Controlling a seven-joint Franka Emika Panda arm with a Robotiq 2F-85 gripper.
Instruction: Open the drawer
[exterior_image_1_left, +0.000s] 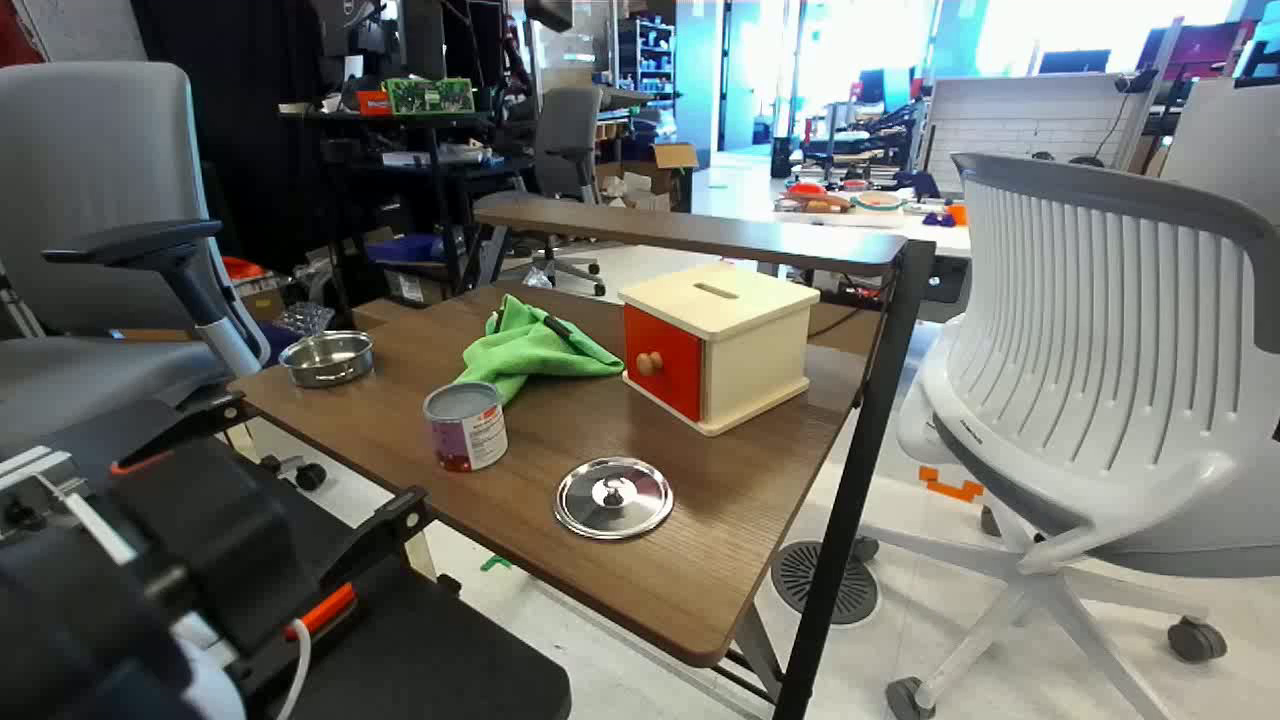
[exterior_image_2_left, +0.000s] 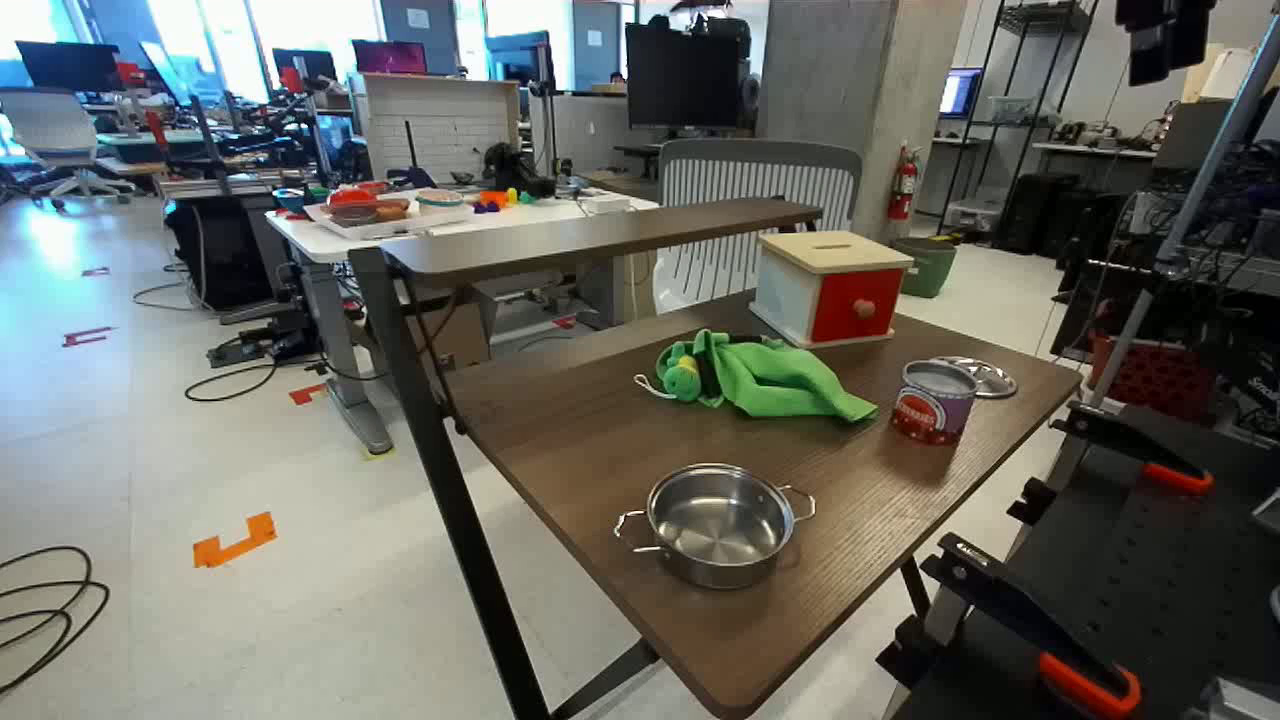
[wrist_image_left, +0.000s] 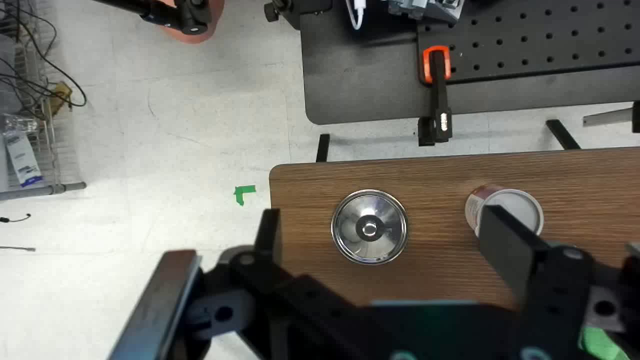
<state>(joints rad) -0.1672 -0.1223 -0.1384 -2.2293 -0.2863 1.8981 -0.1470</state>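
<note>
The drawer (exterior_image_1_left: 678, 350) has a red front with a round wooden knob (exterior_image_1_left: 649, 364). It sits shut in a light tan wooden box (exterior_image_1_left: 757, 370) with a slot in its top. The drawer front (exterior_image_2_left: 840, 312) and box (exterior_image_2_left: 783, 293) also show in an exterior view, standing near the table's far side. My gripper (wrist_image_left: 382, 212) is open and empty in the wrist view, high above the table around the pot lid. The drawer does not show in the wrist view. A dark part at the top right of an exterior view may be my gripper; it is cut off there.
On the brown table (exterior_image_1_left: 720, 480) are a metal lid (exterior_image_1_left: 614, 497), a tin can (exterior_image_1_left: 467, 427), a green cloth (exterior_image_1_left: 530, 350) left of the box, and a metal pot (exterior_image_2_left: 720, 525). A raised shelf (exterior_image_1_left: 690, 228) runs along the table's back. Clamps (exterior_image_2_left: 1030, 605) line my black mount.
</note>
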